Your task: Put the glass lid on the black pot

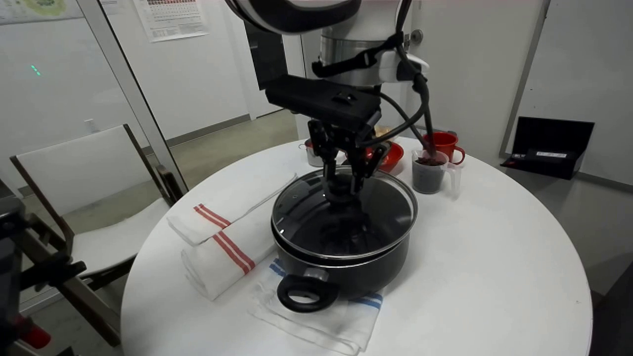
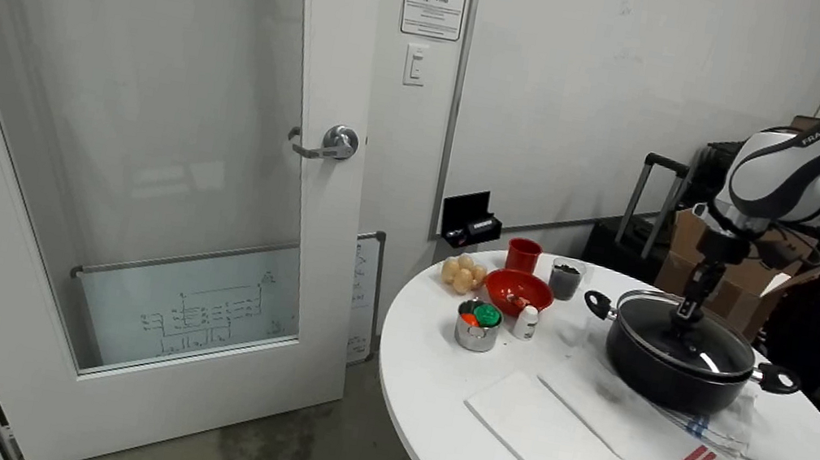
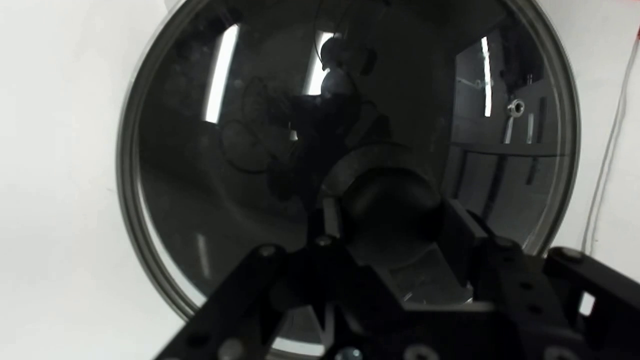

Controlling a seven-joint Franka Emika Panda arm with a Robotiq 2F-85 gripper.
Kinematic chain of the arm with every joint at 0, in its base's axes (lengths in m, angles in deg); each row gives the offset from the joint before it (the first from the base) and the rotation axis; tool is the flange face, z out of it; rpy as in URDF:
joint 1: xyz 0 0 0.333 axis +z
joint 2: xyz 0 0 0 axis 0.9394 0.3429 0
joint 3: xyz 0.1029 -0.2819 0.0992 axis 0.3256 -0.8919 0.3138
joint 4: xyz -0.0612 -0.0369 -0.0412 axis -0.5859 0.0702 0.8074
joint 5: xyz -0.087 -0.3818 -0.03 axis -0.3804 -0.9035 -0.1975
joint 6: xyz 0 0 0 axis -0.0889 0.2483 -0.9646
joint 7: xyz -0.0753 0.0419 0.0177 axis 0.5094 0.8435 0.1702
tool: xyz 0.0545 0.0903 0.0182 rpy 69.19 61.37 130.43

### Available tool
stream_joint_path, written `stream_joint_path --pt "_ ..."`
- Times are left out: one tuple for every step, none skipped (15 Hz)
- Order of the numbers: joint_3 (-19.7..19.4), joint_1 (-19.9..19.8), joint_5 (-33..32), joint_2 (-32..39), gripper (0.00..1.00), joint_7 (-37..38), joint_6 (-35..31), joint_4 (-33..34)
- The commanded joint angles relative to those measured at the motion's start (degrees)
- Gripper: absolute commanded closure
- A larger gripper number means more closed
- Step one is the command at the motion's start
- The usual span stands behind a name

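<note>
While a white-and-black robot arm (image 2: 772, 180) arches over a round white table (image 2: 436, 374), its wrist (image 1: 341, 48) hangs low, pointing down. Beneath it stands one wide shallow black pot (image 1: 376, 278) with two black loop handles (image 1: 329, 292); its inside is too dark to read. One round transparent glass lid (image 1: 390, 212) with a metal rim (image 3: 127, 165) covers the pot's mouth, though whether it is fully seated cannot be told. The black gripper (image 3: 392, 220) has both fingers (image 3: 462, 222) clamped on the lid's dark knob (image 3: 390, 202).

Two folded white cloths with red stripes (image 2: 557, 443) lie beside the pot, and one white cloth with blue stripes (image 1: 321, 327) lies partly under it. Among the smaller containers, one red bowl (image 2: 509, 280) has contents hard to make out, one clear jug (image 1: 426, 180) holds dark bits (image 1: 429, 161), one red mug (image 1: 447, 143) hides its inside, and one shiny metal cup (image 2: 476, 341) contains a green piece (image 2: 486, 314) and an orange piece (image 2: 469, 319). Several tan round items (image 2: 463, 280) lie bunched near the bowl, and one small white bottle (image 2: 526, 326) stands just beside it.
</note>
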Motion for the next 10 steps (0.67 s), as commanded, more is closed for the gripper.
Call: stream_joint_path --pt "-0.11 -0.05 0.16 0.43 0.76 0.69 2.13 2.05" --pt "-0.11 -0.05 0.13 0.68 0.76 0.69 2.19 2.24" --pt "-0.13 -0.03 0.11 0.86 0.76 0.71 2.27 2.41" --pt "-0.13 -0.03 0.10 1.01 0.76 0.71 2.40 2.53" --pt "-0.13 -0.02 0.11 1.04 0.76 0.71 2.53 2.61" --pt "-0.15 -0.01 0.11 1.10 0.76 0.71 2.68 2.69" --pt "-0.17 0.00 0.12 1.12 0.76 0.73 2.81 2.73" --pt "-0.16 -0.03 0.16 1.01 0.76 0.70 2.84 2.57" --pt "-0.16 -0.05 0.18 0.94 0.76 0.70 2.84 2.43" --pt "-0.15 -0.06 0.20 0.79 0.76 0.69 2.72 2.09"
